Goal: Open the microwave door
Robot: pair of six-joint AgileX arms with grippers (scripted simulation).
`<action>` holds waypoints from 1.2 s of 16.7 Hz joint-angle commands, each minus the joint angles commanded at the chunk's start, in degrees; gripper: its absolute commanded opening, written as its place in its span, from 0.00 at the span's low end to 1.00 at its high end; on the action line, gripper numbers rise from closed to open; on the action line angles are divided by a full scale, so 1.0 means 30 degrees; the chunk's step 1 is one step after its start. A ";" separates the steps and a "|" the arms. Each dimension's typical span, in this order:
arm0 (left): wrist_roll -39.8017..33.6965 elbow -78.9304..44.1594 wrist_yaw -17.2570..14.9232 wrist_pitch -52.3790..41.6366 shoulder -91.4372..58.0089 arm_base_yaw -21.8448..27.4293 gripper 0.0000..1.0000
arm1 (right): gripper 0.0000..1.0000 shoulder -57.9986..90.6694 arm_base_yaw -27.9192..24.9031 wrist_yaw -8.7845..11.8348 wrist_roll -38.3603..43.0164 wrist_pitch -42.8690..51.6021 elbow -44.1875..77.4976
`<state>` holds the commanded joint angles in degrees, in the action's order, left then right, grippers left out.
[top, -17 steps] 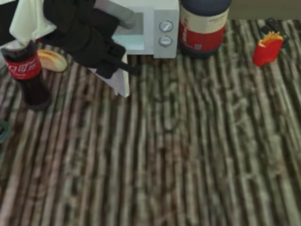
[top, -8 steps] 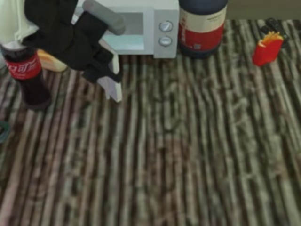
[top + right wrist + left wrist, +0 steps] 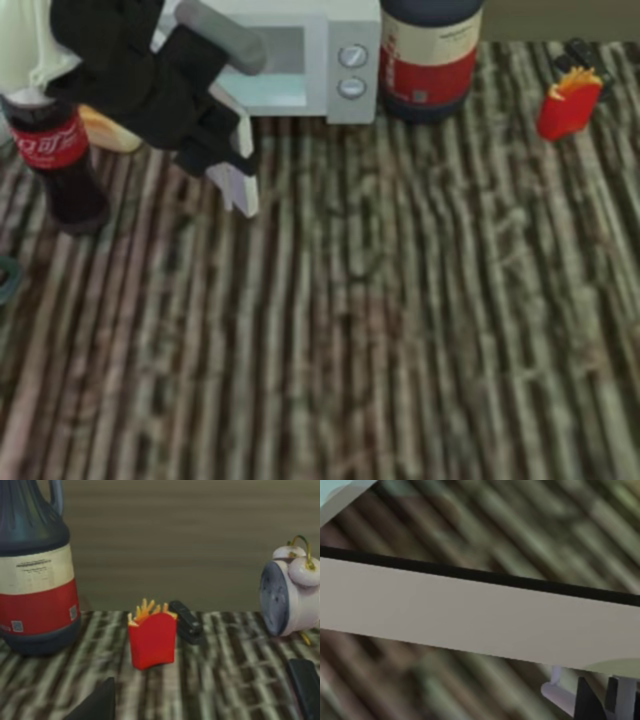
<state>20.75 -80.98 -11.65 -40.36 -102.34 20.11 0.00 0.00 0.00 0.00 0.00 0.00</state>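
My left gripper (image 3: 222, 150) at microwave door (image 3: 240, 185) handle, door hinged outward from microwave (image 3: 330, 60); right gripper (image 3: 200, 707) parked, fingers apart.

I log: white microwave (image 3: 320, 60), red fries box (image 3: 152, 639), dark red-labelled cola bottle (image 3: 60, 160), brown-and-cream striped worktop (image 3: 400, 330).

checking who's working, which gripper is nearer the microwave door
Left. The left gripper is at the swung-open microwave door; the right gripper isn't in the top view.
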 joint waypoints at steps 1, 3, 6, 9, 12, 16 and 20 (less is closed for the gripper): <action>0.0000 0.0000 0.0000 0.0000 0.0000 0.0000 0.00 | 1.00 0.0000 0.0000 0.0000 0.0000 0.0000 0.0000; 0.0000 0.0000 0.0000 0.0000 0.0000 0.0000 0.00 | 1.00 0.0000 0.0000 0.0000 0.0000 0.0000 0.0000; 0.0000 0.0000 0.0000 0.0000 0.0000 0.0000 0.00 | 1.00 0.0000 0.0000 0.0000 0.0000 0.0000 0.0000; 0.0000 0.0000 0.0000 0.0000 0.0000 0.0000 0.00 | 1.00 0.0000 0.0000 0.0000 0.0000 0.0000 0.0000; 0.0000 0.0000 0.0000 0.0000 0.0000 0.0000 0.00 | 1.00 0.0000 0.0000 0.0000 0.0000 0.0000 0.0000; 0.0000 0.0000 0.0000 0.0000 0.0000 0.0000 0.00 | 1.00 0.0000 0.0000 0.0000 0.0000 0.0000 0.0000; 0.0623 0.0111 -0.0399 -0.0187 0.0086 -0.0215 0.00 | 1.00 0.0000 0.0000 0.0000 0.0000 0.0000 0.0000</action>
<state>22.61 -80.64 -12.85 -40.92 -102.09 19.47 0.00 0.00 0.00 0.00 0.00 0.00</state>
